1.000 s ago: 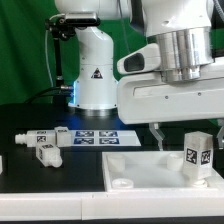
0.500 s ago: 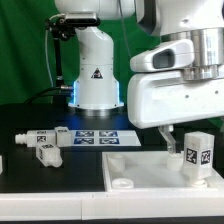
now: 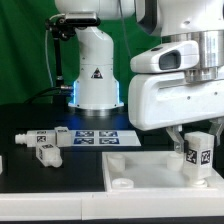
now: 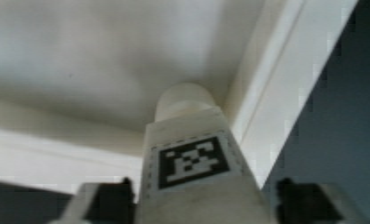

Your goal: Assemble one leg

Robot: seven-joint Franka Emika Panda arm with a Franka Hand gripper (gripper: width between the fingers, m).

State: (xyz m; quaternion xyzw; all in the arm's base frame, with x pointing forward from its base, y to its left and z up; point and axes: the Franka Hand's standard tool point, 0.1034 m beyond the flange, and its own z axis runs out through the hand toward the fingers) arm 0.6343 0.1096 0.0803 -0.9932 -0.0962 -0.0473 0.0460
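Observation:
The leg (image 3: pixel 200 152) is a short white square post with a black-and-white tag. It stands upright on the wide flat white panel (image 3: pixel 140 170) at the exterior view's right. My gripper (image 3: pixel 190 140) is down over it, with one finger showing just left of the post. In the wrist view the leg (image 4: pixel 196 150) fills the space between my two fingers (image 4: pixel 107 200), and their dark pads lie against its sides. The gripper (image 4: pixel 203 197) is closing on the leg. The panel's raised rim (image 4: pixel 271 70) runs behind the post.
Two more tagged white legs (image 3: pixel 45 140) (image 3: pixel 48 156) lie on the black table at the exterior view's left. The marker board (image 3: pixel 95 137) lies in front of the robot base (image 3: pixel 97 75). A green backdrop stands behind.
The gripper body has moved toward the exterior view's right and settled over the upright leg. The leg has stayed in place on the panel.

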